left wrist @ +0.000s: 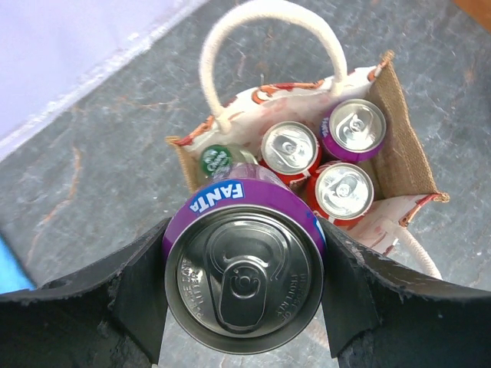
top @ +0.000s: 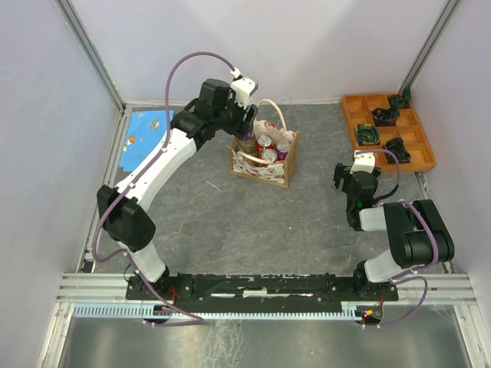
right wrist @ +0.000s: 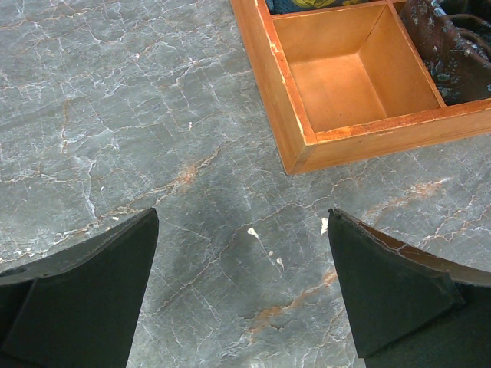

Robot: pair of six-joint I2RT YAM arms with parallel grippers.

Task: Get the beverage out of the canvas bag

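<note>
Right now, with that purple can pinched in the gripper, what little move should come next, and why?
Probably carry it sideways to the bare table. The left gripper is shut on the Fanta can, which seems lifted above the canvas bag but hangs over its opening, where other cans stand. Moving aside before lowering should avoid knocking them.

Left arm point(top: 165, 157) extended, left end effector point(left wrist: 242, 291) clamping can point(left wrist: 230, 264), right arm point(top: 406, 230) folded, right end effector point(right wrist: 242, 230) spread
</note>
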